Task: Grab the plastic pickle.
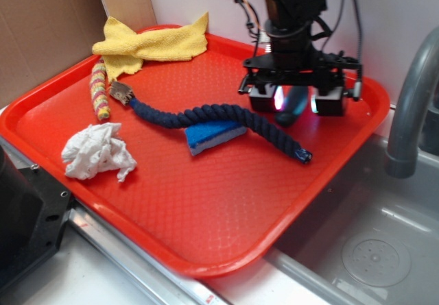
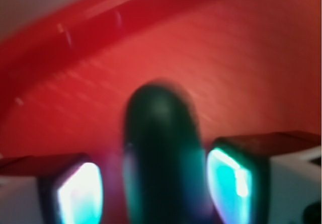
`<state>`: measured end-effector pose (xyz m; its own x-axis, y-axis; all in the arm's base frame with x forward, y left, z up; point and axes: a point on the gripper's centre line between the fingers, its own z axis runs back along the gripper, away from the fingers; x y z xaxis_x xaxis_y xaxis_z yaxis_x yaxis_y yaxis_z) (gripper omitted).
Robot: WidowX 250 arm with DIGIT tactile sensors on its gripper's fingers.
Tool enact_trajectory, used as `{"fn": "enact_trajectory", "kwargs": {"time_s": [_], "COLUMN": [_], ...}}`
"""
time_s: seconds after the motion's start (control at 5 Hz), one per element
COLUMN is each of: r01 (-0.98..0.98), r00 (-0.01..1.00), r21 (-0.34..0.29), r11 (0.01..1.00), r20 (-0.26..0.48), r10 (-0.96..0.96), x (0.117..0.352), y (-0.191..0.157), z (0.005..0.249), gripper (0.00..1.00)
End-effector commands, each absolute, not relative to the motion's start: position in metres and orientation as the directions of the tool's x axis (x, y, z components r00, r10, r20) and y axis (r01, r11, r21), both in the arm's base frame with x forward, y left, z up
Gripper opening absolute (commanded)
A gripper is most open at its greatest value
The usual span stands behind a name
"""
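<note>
So everything's sitting on one red tray (image 1: 206, 202) next to a steel sink (image 1: 370, 243) with a grey faucet (image 1: 411, 106). On the tray: a yellow cloth (image 1: 154, 44) bunched at the back left corner, a yellow-and-red knitted stick (image 1: 100, 90) just in front of it, and a crumpled white tissue (image 1: 96, 153) near the left front edge. A dark blue rope (image 1: 212, 118) snakes across the middle, from a frayed end by the knitted stick over to the right. A blue sponge (image 1: 211, 136) is tucked against the rope's near side, touching it or partly under it, hard to say which

The pickle (image 1: 293, 105) is at the back right of the tray, close to the rim, just past the rope's right-hand stretch. The gripper (image 1: 295, 101) is right down over it, pointing straight down, with one finger on each side. The pads (image 2: 80, 194) are glowing teal/white

In the wrist view (pretty blurry) the pickle (image 2: 161, 153) is dead centre between the two pads, dark green with its rounded end pointing away toward the tray rim (image 2: 65, 38). There's a thin gap showing on each side of it, so the fingers look spread apart around it and not squeezing. Pickle's lower end looks like it's on the tray
</note>
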<state>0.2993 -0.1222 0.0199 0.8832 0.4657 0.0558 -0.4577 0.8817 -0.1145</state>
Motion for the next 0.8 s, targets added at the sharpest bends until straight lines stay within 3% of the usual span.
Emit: {"fn": "enact_trajectory", "kwargs": {"time_s": [0.0,0.2,0.4,0.6], "r01": [-0.462,-0.433,-0.457,-0.482], "r00": [0.881,0.882,0.867,0.857], "r21": [-0.093,-0.109,-0.066,-0.141], "r11": [0.882,0.895,0.887,0.865], "r20": [0.063,0.151,0.19,0.133], "r10": [0.469,0.446,0.46,0.499], "x": [0.278,0.261,0.243,0.231], "y": [-0.11,-0.103,-0.092,-0.076], "z": [0.066,0.116,0.166,0.214], "gripper": [0.0,0.0,0.0,0.0]}}
